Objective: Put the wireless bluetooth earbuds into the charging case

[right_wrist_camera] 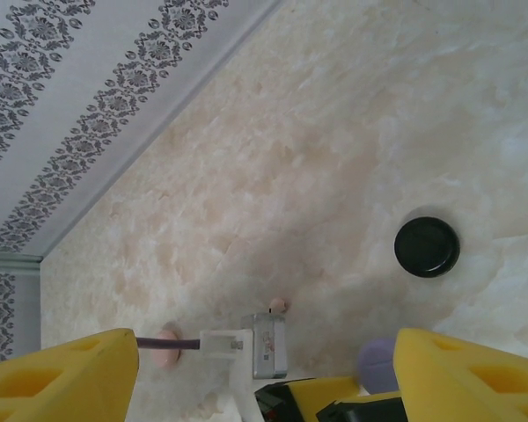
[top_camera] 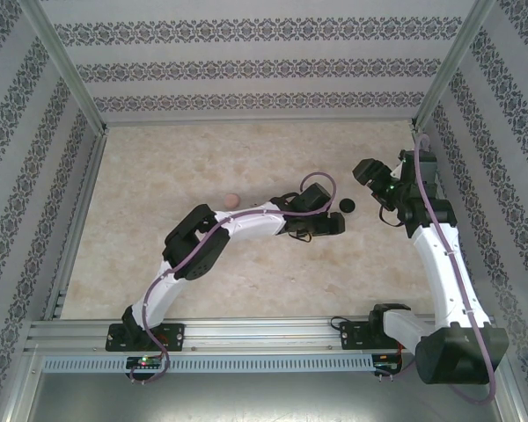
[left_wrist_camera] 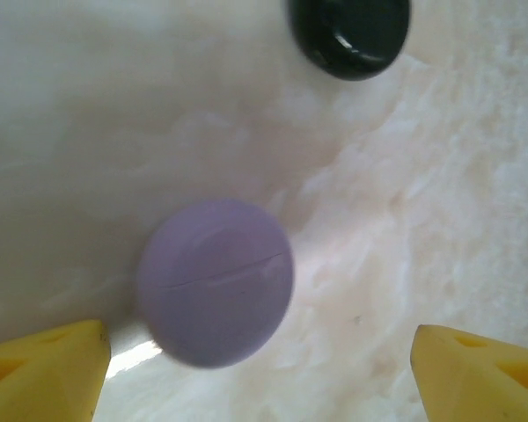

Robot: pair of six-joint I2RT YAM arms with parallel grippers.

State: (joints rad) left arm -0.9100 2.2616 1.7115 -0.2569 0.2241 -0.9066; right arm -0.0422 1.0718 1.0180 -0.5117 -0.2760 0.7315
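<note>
A closed purple charging case (left_wrist_camera: 216, 281) lies on the marble table, between the wide-apart yellow fingers of my left gripper (left_wrist_camera: 260, 378) and nearer the left finger (left_wrist_camera: 44, 374), with a thin gap to it. Nothing is held. A closed black case (left_wrist_camera: 350, 35) sits farther ahead. In the top view my left gripper (top_camera: 330, 224) hangs low just beside the black case (top_camera: 347, 206). My right gripper (right_wrist_camera: 264, 387) is open and empty, raised to the right (top_camera: 370, 171). Below it I see the black case (right_wrist_camera: 427, 247), part of the purple case (right_wrist_camera: 378, 365) and one tiny pink earbud (right_wrist_camera: 279, 305).
A round pink case (top_camera: 232, 200) lies left of the left arm's wrist, also seen as the pink case (right_wrist_camera: 165, 347) behind the arm's cable. Patterned walls and a metal frame (top_camera: 79, 105) enclose the table on three sides.
</note>
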